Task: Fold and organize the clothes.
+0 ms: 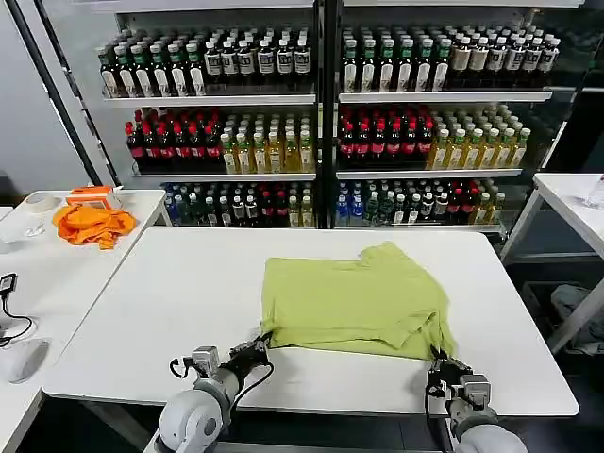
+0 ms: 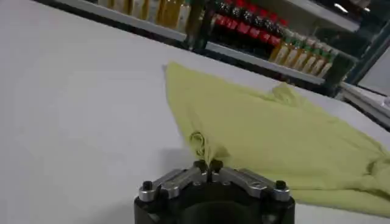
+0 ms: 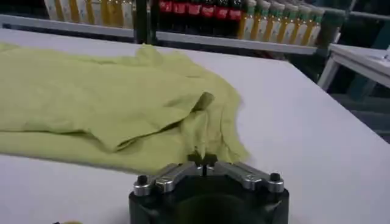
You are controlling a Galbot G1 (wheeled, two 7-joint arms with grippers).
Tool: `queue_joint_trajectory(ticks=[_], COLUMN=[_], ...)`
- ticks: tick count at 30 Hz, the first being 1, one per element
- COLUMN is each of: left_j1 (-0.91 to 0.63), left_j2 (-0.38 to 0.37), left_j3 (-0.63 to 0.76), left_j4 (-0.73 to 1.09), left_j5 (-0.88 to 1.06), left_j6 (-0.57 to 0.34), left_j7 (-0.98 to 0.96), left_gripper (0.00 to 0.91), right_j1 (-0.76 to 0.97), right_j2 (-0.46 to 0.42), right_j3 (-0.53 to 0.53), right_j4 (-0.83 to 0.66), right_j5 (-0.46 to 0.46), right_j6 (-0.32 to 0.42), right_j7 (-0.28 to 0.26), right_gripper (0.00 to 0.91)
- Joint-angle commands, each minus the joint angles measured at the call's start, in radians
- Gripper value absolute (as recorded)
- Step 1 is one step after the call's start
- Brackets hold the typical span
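The clothes are one lime T-shirt [image 1: 354, 300] lying partly folded on the white table [image 1: 170, 311], plain side up. My left gripper [image 1: 261, 344] is shut on the shirt's near left corner, where a pinch of cloth [image 2: 201, 141] rises from the fingertips of the left gripper [image 2: 208, 165]. My right gripper [image 1: 438, 360] is shut on the near right corner; in the right wrist view the right gripper [image 3: 202, 161] holds the shoulder, and the shirt [image 3: 91, 97] spreads beyond it.
A bright orange cloth [image 1: 92, 225] lies on the side table at the far left, with a tape roll [image 1: 40, 201] beside it. Shelves of bottles [image 1: 321, 123] stand behind the table. Another white table [image 1: 571, 203] is at the right.
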Motion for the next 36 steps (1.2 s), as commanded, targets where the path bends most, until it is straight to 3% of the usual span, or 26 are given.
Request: queue_joint_trajectory(ticks=[1,12,13,14,15,16,26,36], left_j1=[0.152,0.395,0.411,0.424,0.427,0.436,0.409,0.197], left_j2=[0.024,0.052,0.052,0.053,0.053,0.053,0.107,0.191], left_j3=[-0.053,-0.119,-0.121,-0.124,-0.124,-0.127,-0.202,-0.188], left_j4=[-0.155,-0.364,-0.376,-0.387,-0.388,-0.394,-0.446,-0.307], left_j5=[-0.060,-0.047,-0.042,-0.036,-0.033,-0.030,-0.008,-0.028], left_j6=[0.014,0.027,0.027,0.029,0.031,0.035,0.064,0.063], left_j7=[-0.012,-0.035,-0.035,-0.035,-0.035,-0.034,-0.041,-0.048], left_gripper=[0.020,0.020,0.020,0.091,0.756,0.907,0.907,0.907], right_j1=[-0.100,-0.264,-0.271,-0.292,-0.298,-0.304,-0.252,-0.068], right_j2=[-0.020,-0.052,-0.053,-0.057,-0.059,-0.061,-0.069,-0.091], right_j3=[0.021,0.059,0.061,0.064,0.065,0.064,0.099,0.069], right_j4=[0.101,0.222,0.229,0.242,0.245,0.247,0.277,0.214], right_j5=[0.002,-0.036,-0.037,-0.053,-0.064,-0.085,-0.075,-0.028], right_j6=[-0.001,-0.016,-0.020,-0.021,-0.021,-0.022,-0.017,-0.016], right_j7=[-0.001,-0.018,-0.019,-0.027,-0.032,-0.038,-0.028,-0.004], right_gripper=[0.000,0.000,0.504,0.796,0.907,0.907,0.907,0.907])
